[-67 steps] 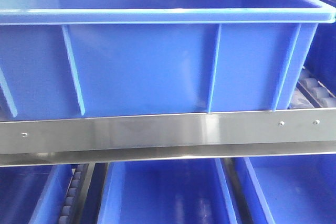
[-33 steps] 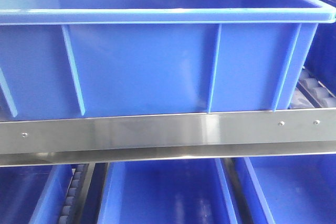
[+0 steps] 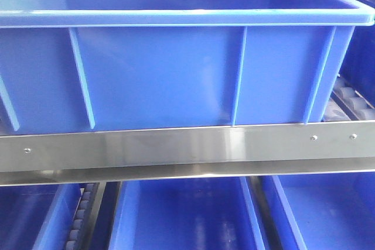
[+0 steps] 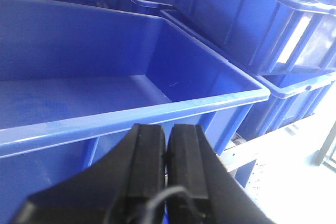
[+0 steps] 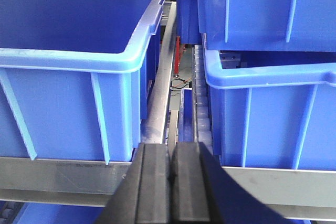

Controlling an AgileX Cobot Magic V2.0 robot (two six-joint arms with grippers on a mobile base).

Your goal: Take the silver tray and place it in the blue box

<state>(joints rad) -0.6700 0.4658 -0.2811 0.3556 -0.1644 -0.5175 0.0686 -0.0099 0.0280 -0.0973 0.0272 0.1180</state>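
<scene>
Blue box (image 3: 158,74) sitting on a steel shelf rail (image 3: 187,147), filling the front view: bright-blue plastic, thick rim, vertical ribs down its outer wall, nothing lying inside it. Silver tray not showing in any view. Left gripper (image 4: 167,150) hanging just outside the box's near rim, black fingers (image 4: 147,156) pressing together, gripping nothing. Right gripper (image 5: 169,177) sitting just right of the box, over the gap to a neighbouring crate (image 5: 273,114), fingers (image 5: 153,182) likewise closing on nothing. No readable labels or writing showing anywhere.
</scene>
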